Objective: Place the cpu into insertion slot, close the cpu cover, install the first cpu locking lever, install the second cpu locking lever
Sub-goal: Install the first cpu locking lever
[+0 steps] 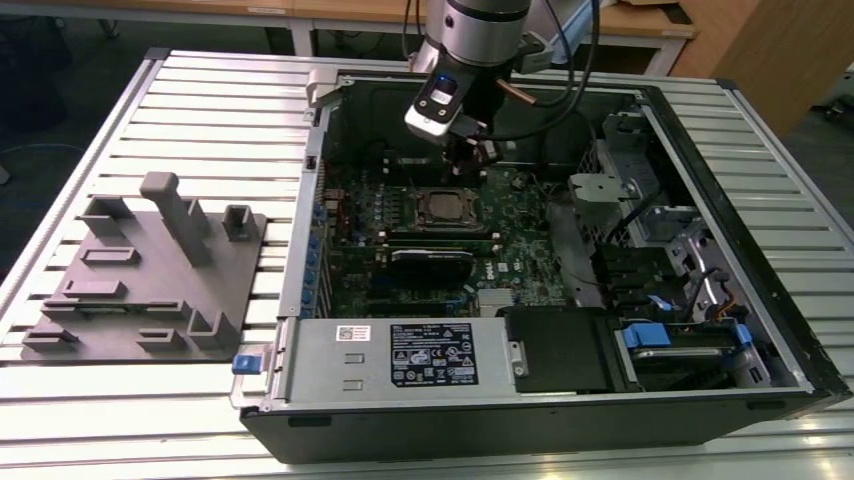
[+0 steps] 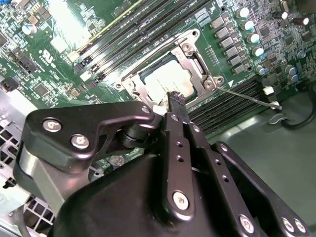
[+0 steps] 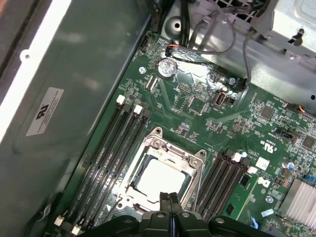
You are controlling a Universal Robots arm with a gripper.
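Works well apart from the grey fixture plate (image 1: 147, 270) lying on the slatted table (image 1: 80, 400) at the exterior view's left. Hangs further right, inside the open computer case (image 1: 400, 420), over the cpu (image 1: 445, 207), seated flat in the insertion slot (image 1: 422, 212) with the cpu cover (image 3: 178, 151) lying down around it. Risks skidding off the cover's rim onto the memory slots (image 3: 111, 153) or scuffing the chip's bare top, with jaws pressed together into one narrow tip and gripping nothing. Risks also knocking the thin wire lever (image 2: 247, 97), sticking out free at the socket's corner, and letting it spring. Reaches steeply down from above, gripper (image 2: 175, 98) poised at the socket's edge, contact impossible to tell; trails cables (image 1: 583, 70) on the right, liable to snag the case wall
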